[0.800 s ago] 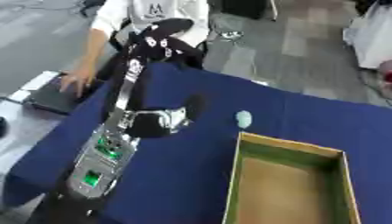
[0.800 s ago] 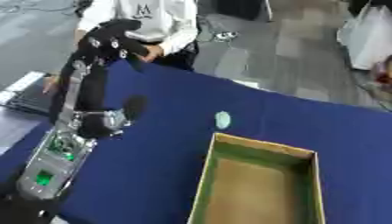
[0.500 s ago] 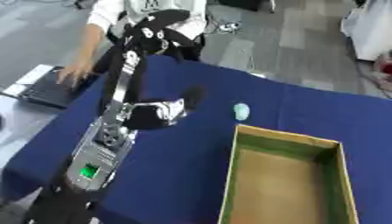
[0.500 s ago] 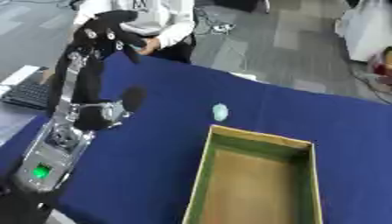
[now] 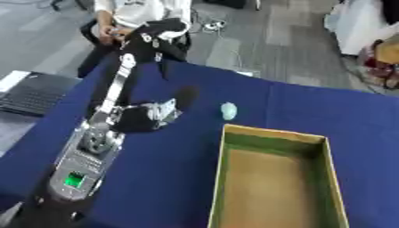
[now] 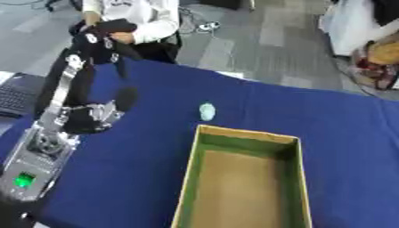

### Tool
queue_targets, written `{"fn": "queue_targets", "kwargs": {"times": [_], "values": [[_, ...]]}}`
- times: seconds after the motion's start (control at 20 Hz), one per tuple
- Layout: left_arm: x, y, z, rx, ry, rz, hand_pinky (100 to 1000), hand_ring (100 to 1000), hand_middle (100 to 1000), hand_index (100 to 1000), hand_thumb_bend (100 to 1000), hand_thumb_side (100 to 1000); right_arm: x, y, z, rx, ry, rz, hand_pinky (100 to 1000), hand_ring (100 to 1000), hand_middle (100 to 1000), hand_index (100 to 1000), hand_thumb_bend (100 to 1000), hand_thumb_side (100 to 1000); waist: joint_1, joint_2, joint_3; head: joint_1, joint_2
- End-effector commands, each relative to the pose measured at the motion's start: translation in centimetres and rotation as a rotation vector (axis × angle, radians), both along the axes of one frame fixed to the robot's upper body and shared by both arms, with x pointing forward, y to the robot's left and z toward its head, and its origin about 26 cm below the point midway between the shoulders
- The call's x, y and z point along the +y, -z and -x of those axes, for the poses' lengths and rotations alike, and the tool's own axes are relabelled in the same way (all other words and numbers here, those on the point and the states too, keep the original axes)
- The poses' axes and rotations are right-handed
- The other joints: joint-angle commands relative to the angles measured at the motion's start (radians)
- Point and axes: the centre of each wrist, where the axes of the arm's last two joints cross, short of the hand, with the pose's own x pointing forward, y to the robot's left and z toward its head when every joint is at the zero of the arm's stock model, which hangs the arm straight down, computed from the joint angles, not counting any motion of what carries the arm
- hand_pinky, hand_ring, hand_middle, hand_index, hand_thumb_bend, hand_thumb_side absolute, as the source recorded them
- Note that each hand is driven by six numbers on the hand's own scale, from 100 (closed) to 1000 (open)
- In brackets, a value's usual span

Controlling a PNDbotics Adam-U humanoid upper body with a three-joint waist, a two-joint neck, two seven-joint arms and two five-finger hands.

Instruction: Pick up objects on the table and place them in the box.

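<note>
Where arm (image 5: 117,95) rises: laptop (image 5: 31,93) (left).

The raised black left hand (image 5: 156,33) is too blurred to read its fingers. To its right, the small pale blue-green lump (image 5: 228,111) shows no clear shape, and the open cardboard box (image 5: 273,138) is cut off at the bottom edge.

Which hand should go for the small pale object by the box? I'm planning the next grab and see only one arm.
Left, probably. The left hand is the only one in view, raised over the table. The pale object lies beside the box's far end. No right hand shows.
</note>
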Motion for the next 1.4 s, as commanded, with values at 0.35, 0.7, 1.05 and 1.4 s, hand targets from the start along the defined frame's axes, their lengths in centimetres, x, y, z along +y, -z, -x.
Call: {"fn": "queue_targets", "kwargs": {"times": [0.35,0.7,1.05,1.4], "values": [[3.4,-3.3,-3.7,0.256,-0.072,-0.475,112,454,767,957,591,763,-0.7,-0.4,0.4,-0.338,-0.187,-0.108,159,285,297,410,100,1000,0.014,-0.022,-0.013,0.029,0.015],[5.4,-4.7,-6.7,0.382,-0.075,-0.695,312,495,782,936,623,742,-0.7,-0.3,0.6,-0.327,-0.192,-0.099,153,282,293,408,100,1000,0.021,-0.029,-0.019,0.045,0.030],[7.6,-5.4,-10.4,0.493,-0.082,-0.837,409,568,801,908,690,737,-0.6,-0.2,0.6,-0.323,-0.200,-0.099,154,283,295,412,100,1000,0.026,-0.032,-0.027,0.057,0.037],[8.5,-5.9,-13.8,0.585,-0.077,-0.987,450,647,862,920,679,716,-0.4,-0.3,0.5,-0.322,-0.207,-0.101,155,283,295,412,100,1000,0.028,-0.032,-0.033,0.062,0.043]]}}
